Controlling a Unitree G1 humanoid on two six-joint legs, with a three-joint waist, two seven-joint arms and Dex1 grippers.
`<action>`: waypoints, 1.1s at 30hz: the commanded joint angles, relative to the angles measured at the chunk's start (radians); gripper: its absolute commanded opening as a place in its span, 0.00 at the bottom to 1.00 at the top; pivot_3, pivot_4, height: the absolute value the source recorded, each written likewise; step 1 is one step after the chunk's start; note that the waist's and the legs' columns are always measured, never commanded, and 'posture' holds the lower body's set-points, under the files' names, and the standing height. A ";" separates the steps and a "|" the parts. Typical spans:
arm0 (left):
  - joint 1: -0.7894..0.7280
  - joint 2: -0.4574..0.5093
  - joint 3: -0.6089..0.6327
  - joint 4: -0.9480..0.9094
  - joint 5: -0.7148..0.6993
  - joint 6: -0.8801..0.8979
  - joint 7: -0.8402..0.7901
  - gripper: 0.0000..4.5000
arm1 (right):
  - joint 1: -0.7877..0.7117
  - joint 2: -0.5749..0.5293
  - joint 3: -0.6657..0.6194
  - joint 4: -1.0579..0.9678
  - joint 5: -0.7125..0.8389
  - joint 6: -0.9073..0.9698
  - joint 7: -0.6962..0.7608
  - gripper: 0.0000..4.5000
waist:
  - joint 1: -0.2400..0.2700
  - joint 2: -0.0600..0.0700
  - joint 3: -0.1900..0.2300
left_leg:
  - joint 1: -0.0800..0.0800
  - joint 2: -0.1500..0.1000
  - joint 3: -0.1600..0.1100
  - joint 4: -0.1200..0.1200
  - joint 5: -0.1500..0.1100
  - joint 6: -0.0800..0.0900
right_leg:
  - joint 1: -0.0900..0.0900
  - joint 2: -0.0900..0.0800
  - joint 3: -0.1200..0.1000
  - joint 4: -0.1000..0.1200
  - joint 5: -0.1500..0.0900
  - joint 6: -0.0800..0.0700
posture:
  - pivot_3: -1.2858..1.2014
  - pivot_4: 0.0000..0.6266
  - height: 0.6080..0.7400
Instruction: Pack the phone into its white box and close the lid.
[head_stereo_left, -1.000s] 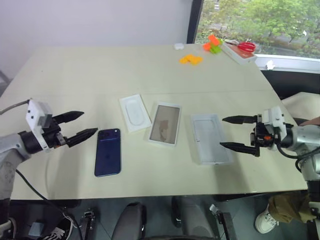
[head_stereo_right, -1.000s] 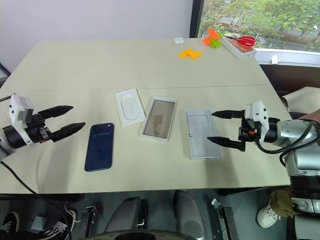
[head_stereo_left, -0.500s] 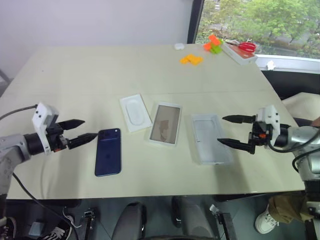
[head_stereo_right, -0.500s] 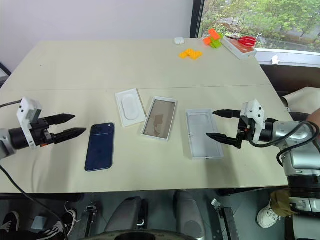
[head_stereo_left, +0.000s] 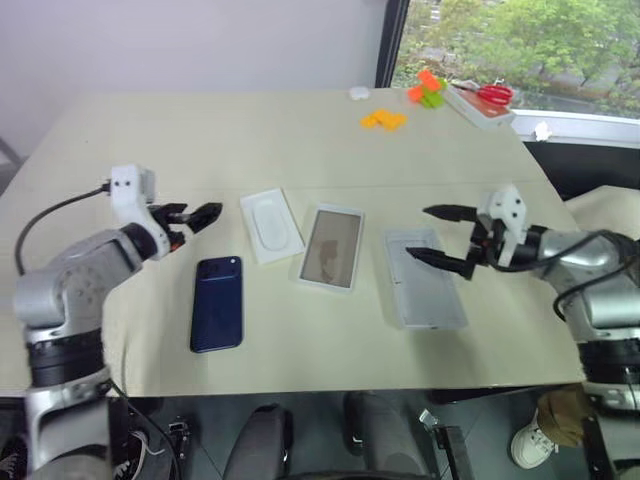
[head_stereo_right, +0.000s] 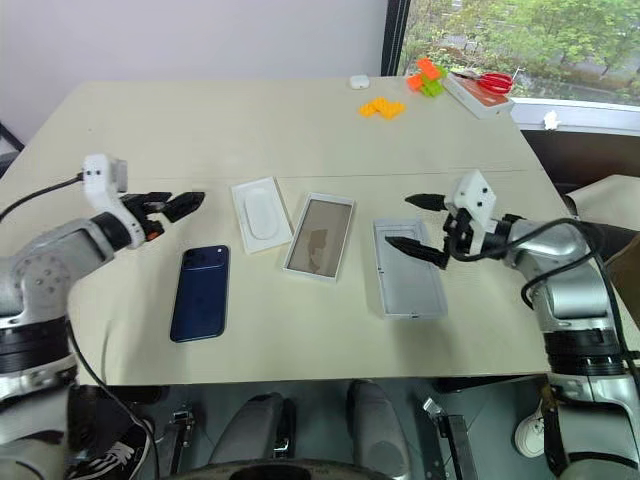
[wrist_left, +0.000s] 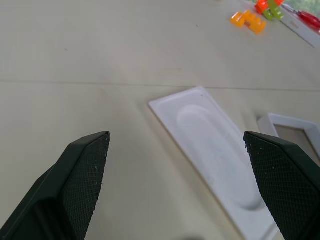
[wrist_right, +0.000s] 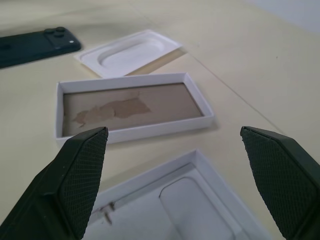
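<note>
Two claws spread empty: my left claw (head_stereo_left: 205, 214) sits just above-left of the glossy navy slab phone (head_stereo_left: 217, 303), nearer it; phone's long axis runs top-to-bottom; right claw (head_stereo_left: 428, 235) farther.

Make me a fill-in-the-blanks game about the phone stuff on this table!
1. The phone is dark ____.
2. The flat white insert has an ____ recess.
3. The orange blocks sit at the table's ____ edge.
4. Both grippers' fingers are ____.

Missing words: blue; oval; far; open
</note>
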 joint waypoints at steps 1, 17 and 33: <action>-0.020 -0.011 -0.060 0.039 0.095 -0.014 0.080 1.00 | -0.012 0.009 0.003 -0.049 -0.004 -0.008 -0.017 0.99 | -0.001 0.000 0.000 | 0.000 0.000 0.000 -0.001 0.000 0.000 | -0.001 0.000 0.000 0.000 0.000 0.000 | 0.52 0.24 1.00; -0.140 -0.325 0.018 0.149 0.038 0.048 0.215 1.00 | -0.017 0.064 0.028 -0.082 -0.016 -0.023 -0.066 0.99 | 0.002 0.000 0.000 | 0.000 -0.002 0.000 0.000 0.000 -0.001 | 0.000 -0.001 0.000 0.000 0.000 0.000 | 0.52 0.24 1.00; -0.104 -0.388 0.022 0.131 0.062 0.061 0.283 0.16 | -0.021 0.072 0.027 -0.075 -0.027 -0.046 -0.077 1.00 | 0.003 0.000 0.000 | 0.001 -0.002 -0.001 0.000 0.001 -0.001 | 0.002 -0.001 0.000 -0.001 0.000 0.000 | 0.52 0.24 1.00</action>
